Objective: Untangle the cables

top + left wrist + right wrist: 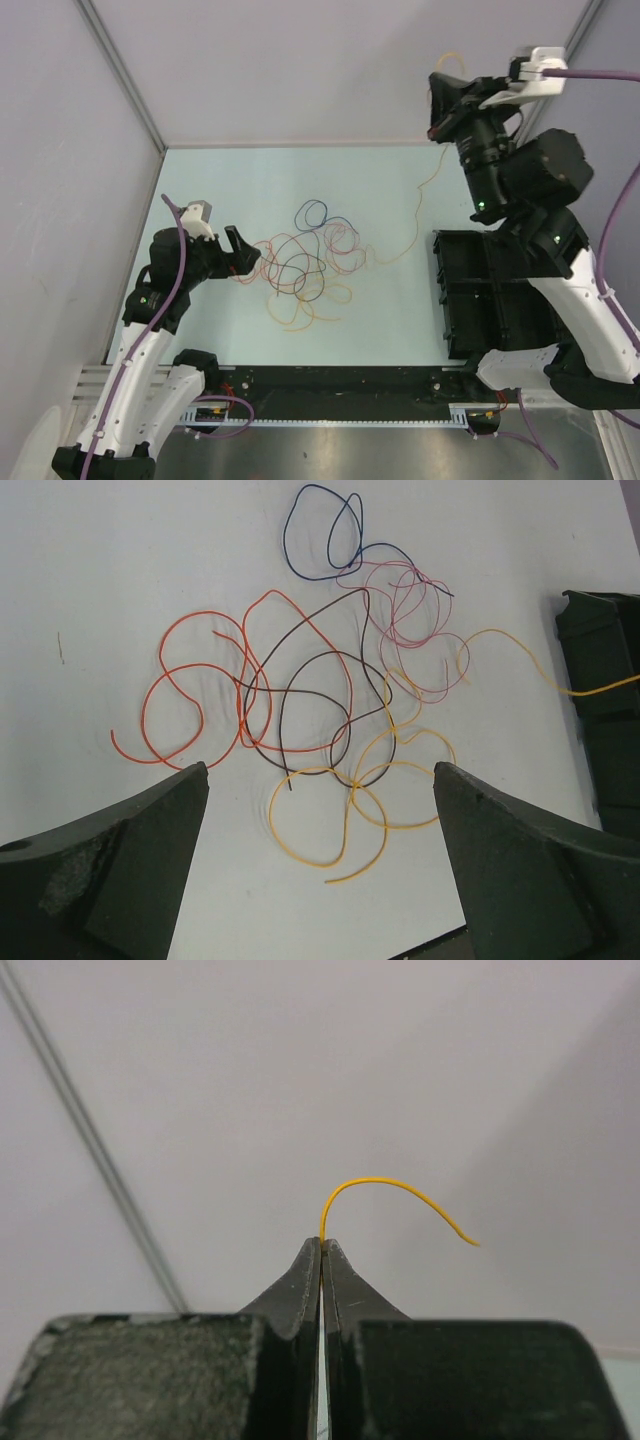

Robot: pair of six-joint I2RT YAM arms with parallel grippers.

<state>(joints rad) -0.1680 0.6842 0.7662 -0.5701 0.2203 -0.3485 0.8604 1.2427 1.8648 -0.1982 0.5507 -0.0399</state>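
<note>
Well above the pale table (230, 190), the right gripper (322, 1248) pinches one end of the orange-yellow cable (400, 1185), jaws pressed tight on it. The strand hangs in a long line down toward mid-table, apparently so it can be drawn free. The other cables (305, 265), red, dark blue, black and pink, lie there in knotted loops, and the left gripper (320, 772) hovers just beside them with fingers spread wide, seemingly placed to pin or pick the next strand.
</note>
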